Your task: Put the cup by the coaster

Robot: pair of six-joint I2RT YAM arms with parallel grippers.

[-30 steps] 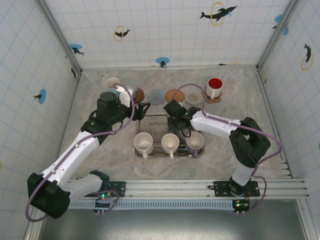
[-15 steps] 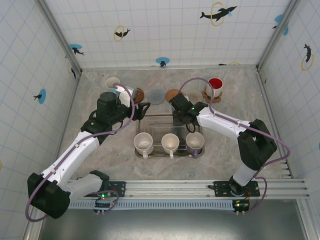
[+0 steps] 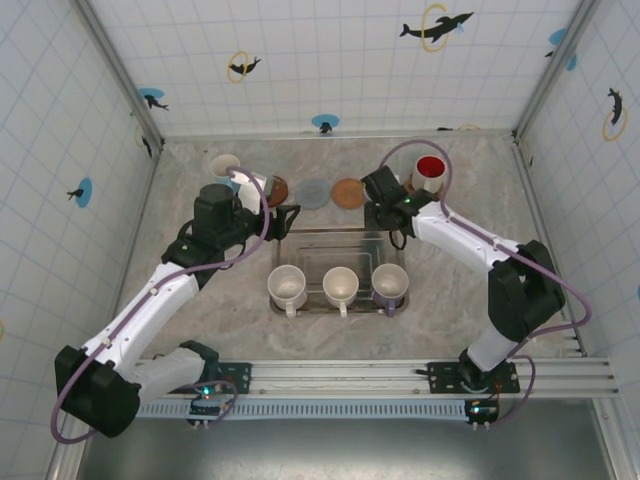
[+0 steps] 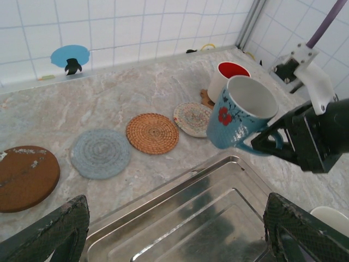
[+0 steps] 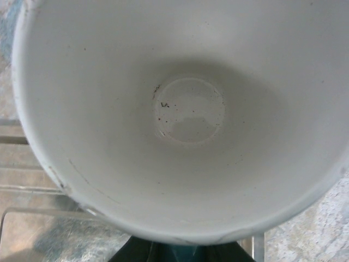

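The cup (image 4: 240, 114) looks like glazed ceramic, so it is judged rigid, moderately heavy, slippery and liable to chip. The handle is the grip point, and the right hand (image 4: 271, 143) is clamped on it there. The cup hangs clear of the counter (image 4: 109, 103) at centre right of the left wrist view, near the tray's (image 4: 180, 218) far edge and the woven coaster (image 4: 193, 119). Its axis tilts, with the mouth up toward the upper right and the handle toward the lower right. The left hand (image 3: 288, 222) is spread wide and holds nothing.
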